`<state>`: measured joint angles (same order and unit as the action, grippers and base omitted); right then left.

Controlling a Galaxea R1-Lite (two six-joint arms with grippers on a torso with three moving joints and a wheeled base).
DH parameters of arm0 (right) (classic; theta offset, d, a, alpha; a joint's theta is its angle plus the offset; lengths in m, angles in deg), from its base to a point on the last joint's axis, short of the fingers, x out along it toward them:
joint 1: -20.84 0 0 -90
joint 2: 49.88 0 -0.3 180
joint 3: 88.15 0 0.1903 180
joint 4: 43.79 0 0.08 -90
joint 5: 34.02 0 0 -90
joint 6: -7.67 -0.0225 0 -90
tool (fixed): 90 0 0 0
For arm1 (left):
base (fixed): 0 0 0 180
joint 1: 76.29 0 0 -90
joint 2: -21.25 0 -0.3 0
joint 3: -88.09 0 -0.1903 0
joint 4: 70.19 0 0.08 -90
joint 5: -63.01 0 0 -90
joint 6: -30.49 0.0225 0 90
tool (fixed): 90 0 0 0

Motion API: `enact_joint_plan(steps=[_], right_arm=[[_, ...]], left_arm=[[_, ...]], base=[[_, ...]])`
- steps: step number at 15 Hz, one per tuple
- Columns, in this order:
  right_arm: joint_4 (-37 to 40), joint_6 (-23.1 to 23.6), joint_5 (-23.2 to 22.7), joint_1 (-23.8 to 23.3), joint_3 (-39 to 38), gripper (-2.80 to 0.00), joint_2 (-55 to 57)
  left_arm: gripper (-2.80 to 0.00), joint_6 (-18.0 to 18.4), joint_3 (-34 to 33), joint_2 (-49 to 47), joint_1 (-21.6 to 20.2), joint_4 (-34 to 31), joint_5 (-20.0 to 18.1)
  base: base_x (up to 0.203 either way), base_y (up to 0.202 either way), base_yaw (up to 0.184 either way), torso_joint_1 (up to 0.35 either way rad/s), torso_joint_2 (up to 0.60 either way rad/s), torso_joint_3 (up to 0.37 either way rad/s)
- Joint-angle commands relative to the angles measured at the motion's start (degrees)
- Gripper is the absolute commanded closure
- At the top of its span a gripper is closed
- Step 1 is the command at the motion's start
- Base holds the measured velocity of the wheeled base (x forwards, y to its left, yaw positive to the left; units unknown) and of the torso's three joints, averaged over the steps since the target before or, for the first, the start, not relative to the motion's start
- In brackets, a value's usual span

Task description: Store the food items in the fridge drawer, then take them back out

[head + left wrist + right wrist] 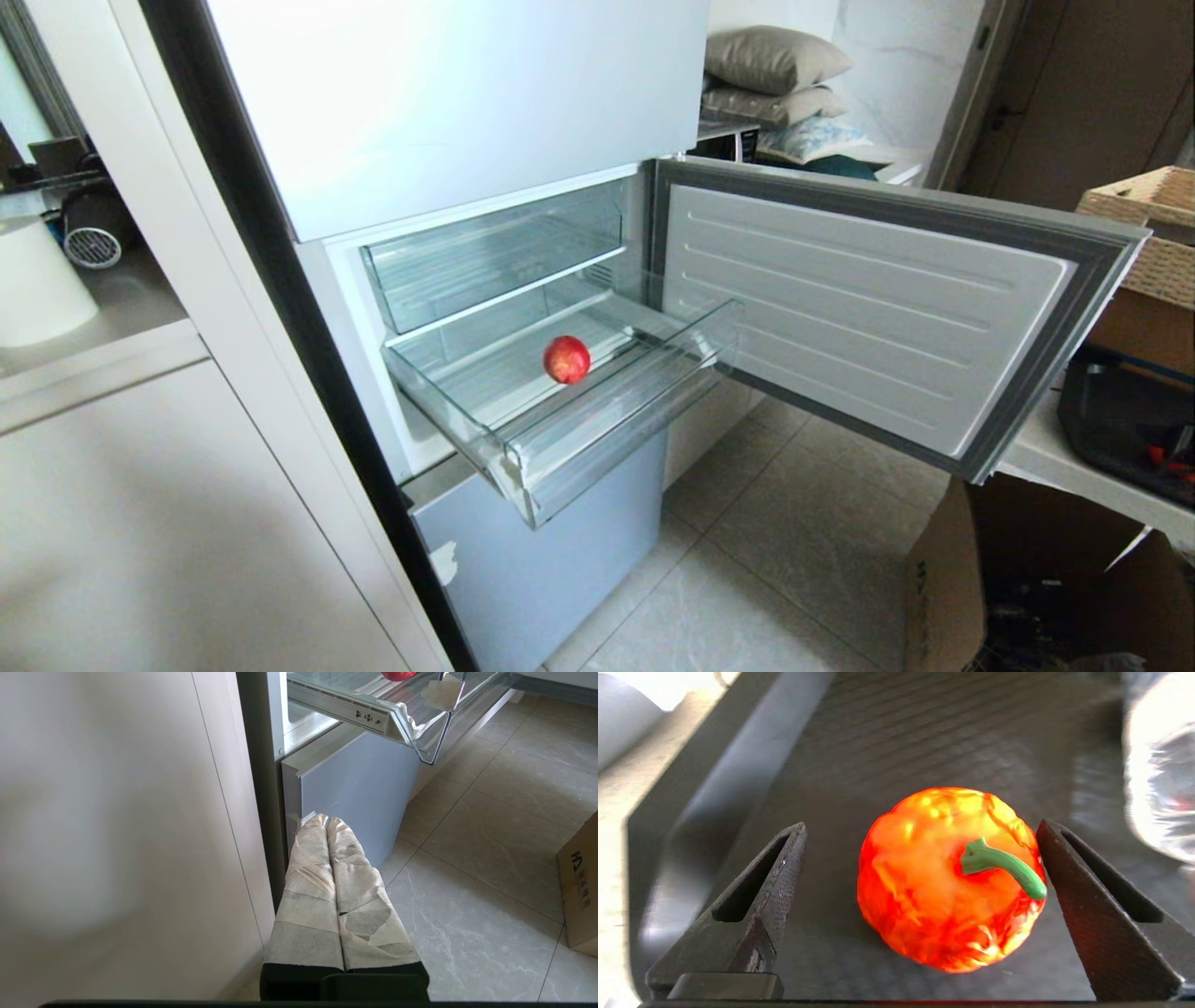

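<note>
One stored: red fruit (567, 359) lies in your fridge drawer (523, 448).
Right gripper (920, 868): spread wide, straddling orange pepper (948, 877) for pickup.
Left gripper (327, 823): closed, parked low.

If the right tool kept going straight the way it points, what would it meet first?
Most likely the orange pepper, which sits between the open right tool's fingers in the black tray; depth is unclear.

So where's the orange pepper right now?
In the right wrist view, the orange pepper lies on a dark tray, between the open right gripper's fingers.
</note>
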<state>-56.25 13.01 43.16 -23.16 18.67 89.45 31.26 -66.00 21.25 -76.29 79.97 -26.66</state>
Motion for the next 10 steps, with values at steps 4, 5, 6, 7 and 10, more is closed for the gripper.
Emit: enact_joint_plan(steps=[4, 5, 6, 7, 10], right_arm=[[-0.21, -0.07, -0.10, -0.11, 0.13, -2.80, 2.06], [-0.21, -0.12, -0.10, -0.11, 0.22, -2.80, 2.24], [-0.21, -0.15, -0.10, -0.11, 0.22, -2.80, 2.43], [-0.21, -0.07, -0.10, -0.11, 0.22, -2.80, 2.79], [-0.21, -0.36, -0.10, -0.11, 0.26, 0.00, 2.50]], left_arm=[[0.00, 0.02, 0.01, -0.09, 0.00, -0.03, 0.02], [0.00, 0.02, 0.01, -0.09, 0.00, -0.03, 0.02], [0.00, 0.02, 0.01, -0.09, 0.00, -0.03, 0.02], [0.00, 0.02, 0.01, -0.09, 0.00, -0.03, 0.02], [0.00, 0.02, 0.01, -0.09, 0.00, -0.03, 0.02]], base=[[0.000, 0.000, 0.000, 0.000, 0.00, 0.000], [0.000, 0.000, 0.000, 0.000, 0.00, 0.000], [0.000, 0.000, 0.000, 0.000, 0.00, 0.000], [0.000, 0.000, 0.000, 0.000, 0.00, 0.000], [0.000, 0.000, 0.000, 0.000, 0.00, 0.000]])
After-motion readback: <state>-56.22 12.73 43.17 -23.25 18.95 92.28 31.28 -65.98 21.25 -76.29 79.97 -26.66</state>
